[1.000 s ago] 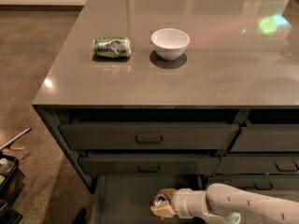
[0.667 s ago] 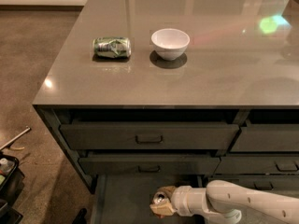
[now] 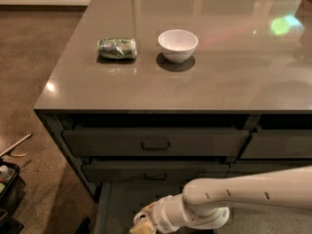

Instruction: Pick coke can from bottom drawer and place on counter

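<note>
The coke can does not show; it is hidden or out of view. The bottom drawer (image 3: 122, 199) is pulled open at the lower edge of the camera view, with its dark flat inside showing. My gripper (image 3: 141, 224) is at the end of the white arm (image 3: 243, 191), low over the drawer's inside near the bottom edge of the view. The arm reaches in from the right. The counter (image 3: 219, 77) is the glossy grey-brown slab on top of the cabinet.
A green-and-silver can (image 3: 117, 48) lies on its side on the counter's left part. A white bowl (image 3: 178, 45) stands to its right. Two closed drawers with handles (image 3: 156, 144) sit above the open one. Dark objects (image 3: 7, 189) lie on the floor at the left.
My gripper has moved left and a little higher over the open bottom drawer. The can and bowl on the counter have not moved.
</note>
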You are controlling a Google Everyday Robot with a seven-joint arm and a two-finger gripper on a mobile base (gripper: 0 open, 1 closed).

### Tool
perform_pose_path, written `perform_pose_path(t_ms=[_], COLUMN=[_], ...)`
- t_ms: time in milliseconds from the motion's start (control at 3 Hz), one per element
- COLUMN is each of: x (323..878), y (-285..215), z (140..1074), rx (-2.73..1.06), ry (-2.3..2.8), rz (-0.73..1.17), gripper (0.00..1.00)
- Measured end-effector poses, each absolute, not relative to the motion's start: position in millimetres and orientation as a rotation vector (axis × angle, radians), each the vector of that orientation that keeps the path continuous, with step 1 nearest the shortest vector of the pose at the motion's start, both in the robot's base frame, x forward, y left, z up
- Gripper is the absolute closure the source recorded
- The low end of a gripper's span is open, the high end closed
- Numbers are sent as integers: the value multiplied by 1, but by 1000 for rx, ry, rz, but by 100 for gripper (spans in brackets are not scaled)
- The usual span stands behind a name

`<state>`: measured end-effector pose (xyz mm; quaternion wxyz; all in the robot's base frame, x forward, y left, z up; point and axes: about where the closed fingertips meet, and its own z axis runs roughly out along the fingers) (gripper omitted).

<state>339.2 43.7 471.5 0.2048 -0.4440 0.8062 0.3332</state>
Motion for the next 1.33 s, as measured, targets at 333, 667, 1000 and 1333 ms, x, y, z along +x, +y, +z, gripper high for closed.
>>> perform_pose_path(t_ms=[333,667,1000,1333], x=[294,294,295,279], y=[91,91,84,55], z=[520,521,530,559], rx=[-1339,-1339,-1349,-1391], ry=[2359,2359,2358,2435], rz=[896,896,877,835], gripper=[100,100,100,100])
